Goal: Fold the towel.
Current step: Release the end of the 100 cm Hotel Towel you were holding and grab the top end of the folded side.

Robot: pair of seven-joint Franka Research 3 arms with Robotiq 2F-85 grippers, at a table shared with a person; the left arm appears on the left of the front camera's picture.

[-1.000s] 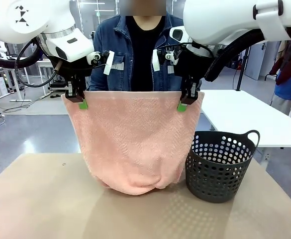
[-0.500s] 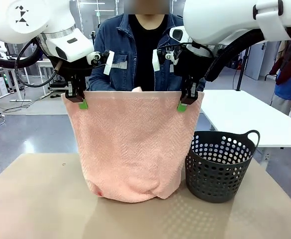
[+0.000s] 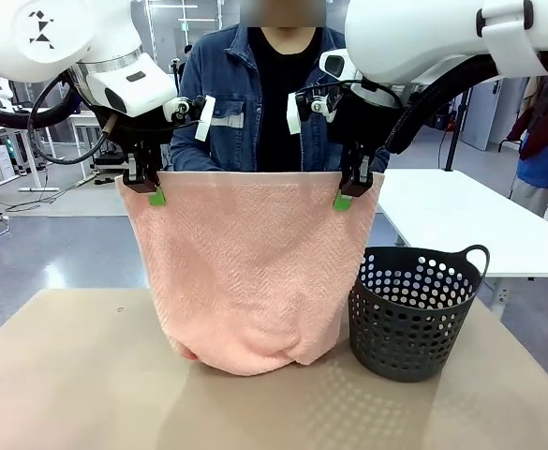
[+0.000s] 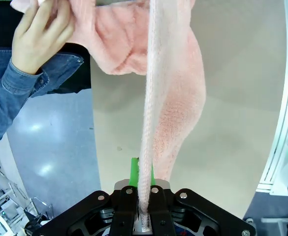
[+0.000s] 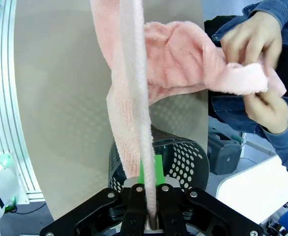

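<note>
**Container.** Dark perforated plastic basket point(image 3: 414, 314), round, with one loop handle, standing on the tan table point(image 3: 67, 375). What lies inside it cannot be told.

**Markings.** A black geometric emblem point(image 3: 41, 28) on the white shell of the left arm, high above and to the left of the basket. It carries no legible text.

**Left fingers** point(image 3: 156, 197). Closed tight, pinching one upper corner of the towel point(image 3: 250, 267), above the basket and well to its left.

**Right fingers** point(image 3: 342, 201). Closed tight on the other upper corner, above the basket's left rim.

**Towel.** Salmon-pink terry, stretched as a hanging sheet between the two grips, just beside the basket on its left. The lower part loops back up on the side away from the basket's front, where a person's hands point(image 5: 252, 44) hold the far edge. Whether the bottom fold touches the table cannot be told.
</note>
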